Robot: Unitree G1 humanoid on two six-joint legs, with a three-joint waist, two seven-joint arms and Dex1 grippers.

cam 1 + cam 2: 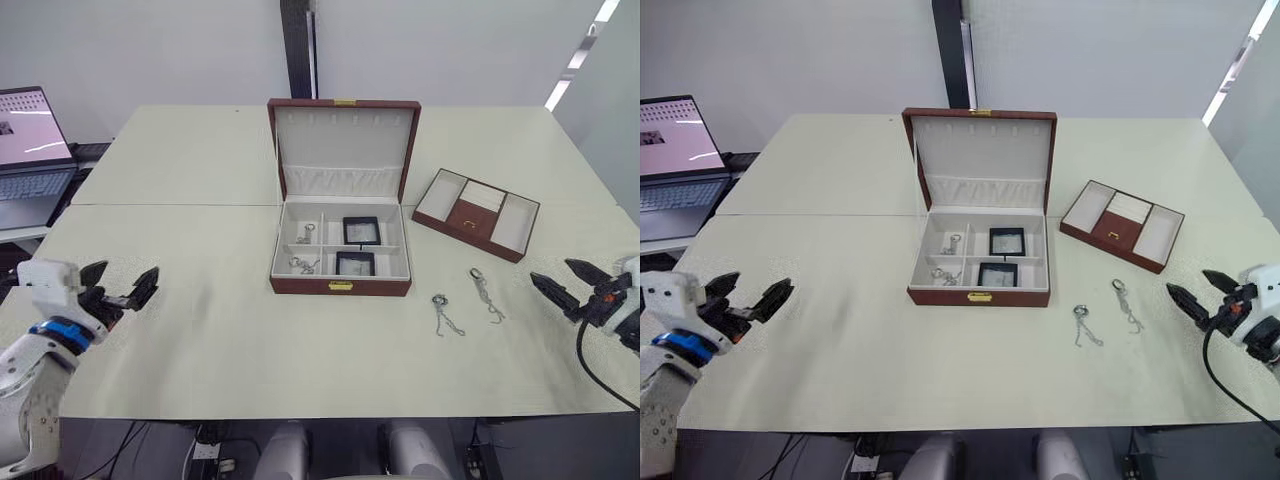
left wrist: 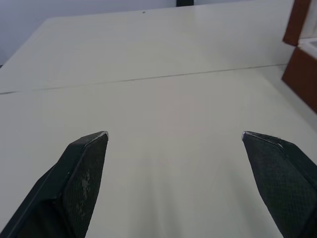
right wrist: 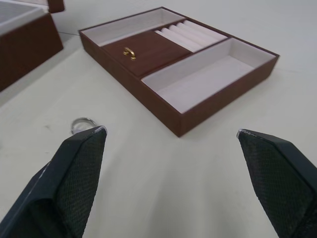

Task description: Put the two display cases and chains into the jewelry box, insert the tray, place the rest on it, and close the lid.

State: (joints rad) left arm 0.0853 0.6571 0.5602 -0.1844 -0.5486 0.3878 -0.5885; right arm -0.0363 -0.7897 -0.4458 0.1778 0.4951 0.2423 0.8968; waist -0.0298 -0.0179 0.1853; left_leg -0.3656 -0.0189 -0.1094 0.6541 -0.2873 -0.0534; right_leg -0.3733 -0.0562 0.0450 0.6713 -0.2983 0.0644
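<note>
Both grippers spread, empty: left gripper, right gripper. Jewelry box mid-table, lid up, two display cases inside; inner chains hard to resolve. Tray right of box. Two chains on cream table. Laptop cut off.

White arm shells, blue wrist ring, black textured tapered fingers, black cable

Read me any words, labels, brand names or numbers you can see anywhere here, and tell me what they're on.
No text can be read.
Laptop screen: it shows content, too small and blurred to read.
Jewelry box, lid and tray: no markings visible.
</note>
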